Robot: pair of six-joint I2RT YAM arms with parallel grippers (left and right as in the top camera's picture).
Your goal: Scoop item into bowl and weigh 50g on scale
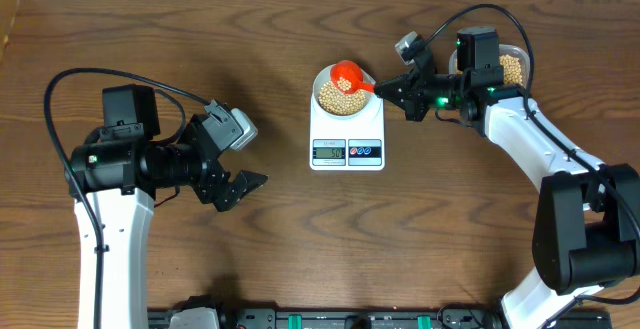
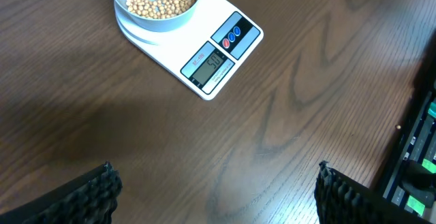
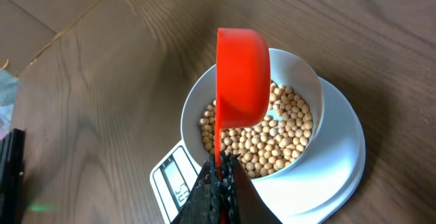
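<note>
Scale (image 2: pixel 214 16), mid-tabletop (image 1: pixel 200 49): display reads 50. Bowl (image 3: pixel 308 71) sits on its platform with soybeans (image 3: pixel 272 142) inside; its far rim is cut off in the left wrist view. Right claw (image 3: pixel 219 176): pinched on the handle of an orange scoop (image 3: pixel 242 74), which is tipped over the bowl. Left claw (image 2: pixel 214 203): spread wide, empty, bare wood around it. Bean tub (image 1: pixel 522 51): half hidden behind the right arm.

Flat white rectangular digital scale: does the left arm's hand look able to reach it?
Probably yes. Only bare wooden table lies between the open left hand and the scale; the right hand holds an orange plastic scoop over the pale bowl from the opposite side.
</note>
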